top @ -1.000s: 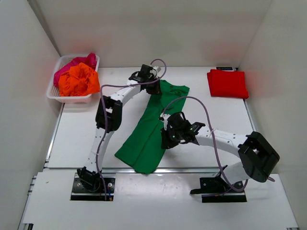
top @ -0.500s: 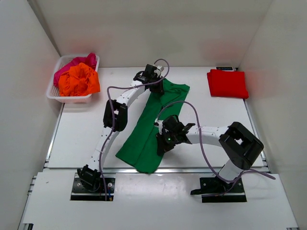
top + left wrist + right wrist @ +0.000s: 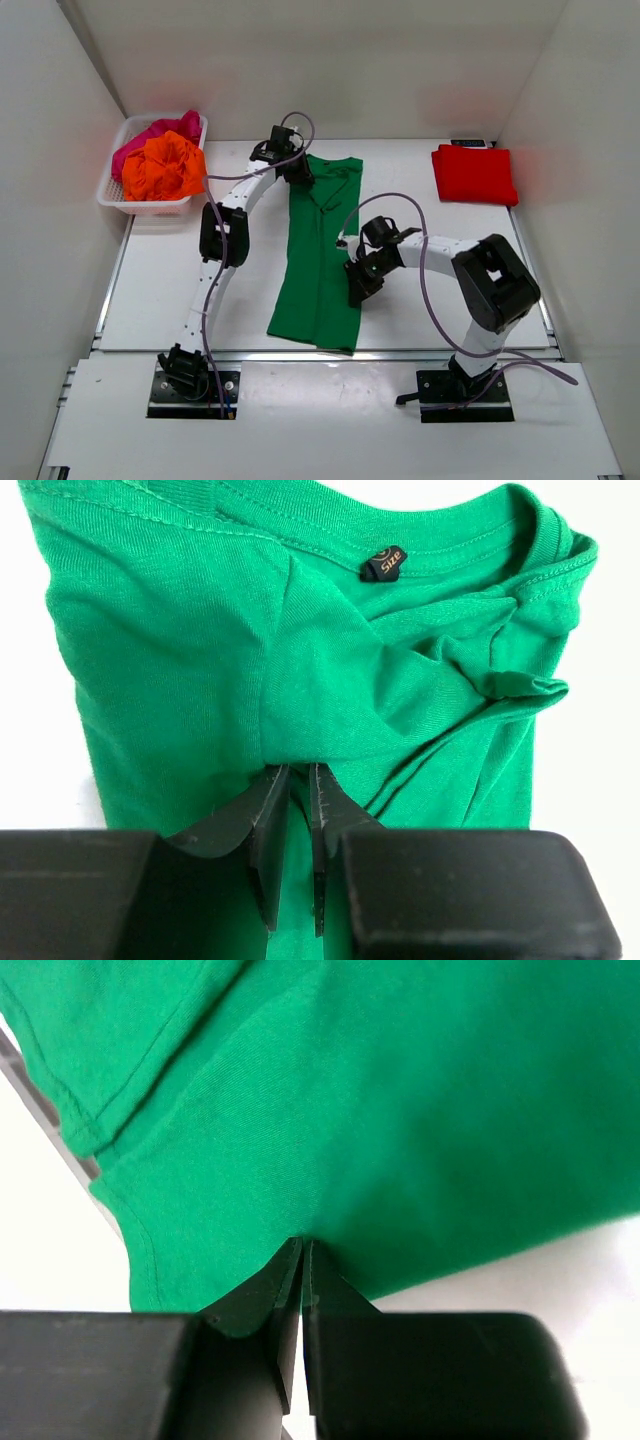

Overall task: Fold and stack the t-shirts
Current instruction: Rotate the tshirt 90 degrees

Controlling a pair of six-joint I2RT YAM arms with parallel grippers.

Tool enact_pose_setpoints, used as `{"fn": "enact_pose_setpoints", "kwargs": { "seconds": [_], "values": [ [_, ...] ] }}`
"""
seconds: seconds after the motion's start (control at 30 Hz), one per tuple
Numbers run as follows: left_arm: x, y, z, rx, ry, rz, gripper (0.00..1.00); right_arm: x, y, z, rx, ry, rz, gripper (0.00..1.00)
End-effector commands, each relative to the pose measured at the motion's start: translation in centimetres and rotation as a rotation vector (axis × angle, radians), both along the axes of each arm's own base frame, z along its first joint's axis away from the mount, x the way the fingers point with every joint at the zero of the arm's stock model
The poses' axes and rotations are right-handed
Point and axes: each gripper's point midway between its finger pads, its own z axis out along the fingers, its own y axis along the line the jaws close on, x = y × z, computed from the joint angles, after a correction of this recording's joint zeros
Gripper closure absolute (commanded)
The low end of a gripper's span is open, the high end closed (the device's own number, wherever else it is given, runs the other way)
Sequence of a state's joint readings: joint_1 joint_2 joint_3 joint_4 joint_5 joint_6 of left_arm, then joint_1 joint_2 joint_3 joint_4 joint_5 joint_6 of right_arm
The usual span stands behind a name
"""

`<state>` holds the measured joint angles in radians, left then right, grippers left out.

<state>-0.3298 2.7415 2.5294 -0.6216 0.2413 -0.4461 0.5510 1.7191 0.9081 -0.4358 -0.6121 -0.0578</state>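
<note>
A green t-shirt (image 3: 322,255) lies folded lengthwise in a long strip down the middle of the table, collar at the far end. My left gripper (image 3: 297,172) is part open on the shirt's fabric near the collar; in the left wrist view the jaws (image 3: 298,772) rest on the cloth below the size label (image 3: 383,563). My right gripper (image 3: 357,287) is shut on the shirt's right edge near the hem; the right wrist view shows its fingertips (image 3: 301,1245) clamped on the green cloth (image 3: 400,1110). A folded red t-shirt (image 3: 475,174) lies at the far right.
A white basket (image 3: 115,195) at the far left holds crumpled orange (image 3: 162,167) and pink (image 3: 150,133) shirts. White walls enclose the table on three sides. The arm bases stand at the near edge.
Both grippers have dragged the green shirt from a diagonal lie into a straight strip. The left gripper moved left at the collar end; the right gripper moved right with the edge.
</note>
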Motion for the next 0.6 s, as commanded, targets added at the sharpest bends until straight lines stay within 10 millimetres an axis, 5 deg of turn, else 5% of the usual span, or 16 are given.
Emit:
{"fn": "enact_pose_setpoints", "kwargs": {
  "seconds": [0.0,0.23,0.4,0.47,0.57],
  "values": [
    [0.9,1.6,1.5,0.035,-0.037,0.053,0.75,-0.5,-2.3,-1.9,-0.089,0.014,0.133,0.97],
    [2.2,-2.0,3.9,-0.062,-0.16,-0.047,0.75,0.6,-0.9,-1.4,-0.047,-0.019,0.228,0.98],
    [1.9,-4.2,3.7,-0.105,-0.195,-0.11,0.69,1.8,-0.9,-1.5,-0.07,-0.072,0.264,0.97],
    [2.6,-4.3,5.2,-0.149,-0.222,-0.102,0.63,3.2,-0.2,-0.5,-0.077,-0.14,0.242,0.97],
    [3.0,-4.7,11.0,-0.252,-0.285,-0.113,0.6,5.6,1.1,2.9,-0.051,-0.275,0.17,0.96]
  ]
}}
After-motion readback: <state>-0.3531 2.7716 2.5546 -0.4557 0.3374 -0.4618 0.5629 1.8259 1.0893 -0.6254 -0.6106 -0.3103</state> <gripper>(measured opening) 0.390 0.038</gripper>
